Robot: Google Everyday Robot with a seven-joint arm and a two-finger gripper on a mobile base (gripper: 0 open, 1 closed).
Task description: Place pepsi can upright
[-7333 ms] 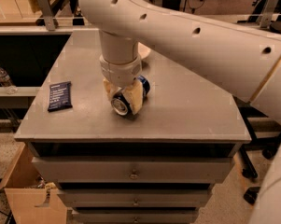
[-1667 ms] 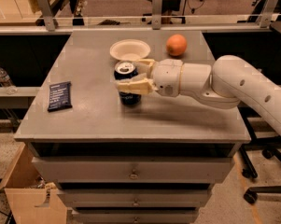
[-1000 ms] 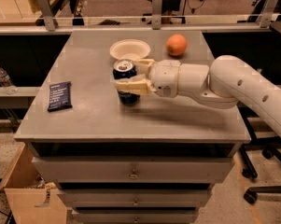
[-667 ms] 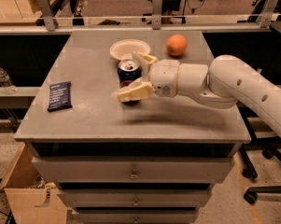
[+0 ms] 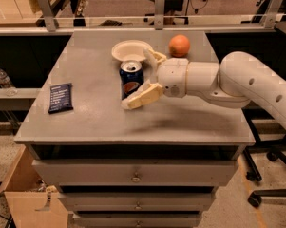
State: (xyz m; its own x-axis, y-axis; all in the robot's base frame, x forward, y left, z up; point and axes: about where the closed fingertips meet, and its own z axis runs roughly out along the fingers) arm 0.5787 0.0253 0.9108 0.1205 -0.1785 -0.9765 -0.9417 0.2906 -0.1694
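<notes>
The pepsi can point(image 5: 131, 79) is blue with a round logo and a silver top. It stands upright on the grey table point(image 5: 100, 118), just in front of the white bowl. My gripper point(image 5: 139, 77) is open, reaching in from the right. One finger point(image 5: 141, 97) lies low in front of the can and the other finger point(image 5: 154, 58) sits behind it. The fingers are spread around the can and stand apart from it.
A white paper bowl point(image 5: 131, 50) and an orange point(image 5: 179, 45) sit at the back of the table. A flat dark blue snack bar wrapper point(image 5: 61, 97) lies at the left. A water bottle point(image 5: 1, 78) stands off the table at far left. A cardboard box point(image 5: 23, 198) is below left.
The gripper stood the can upright, then opened its fingers and let it go. The can now stands on its own, with the gripper drawn back slightly to the right.
</notes>
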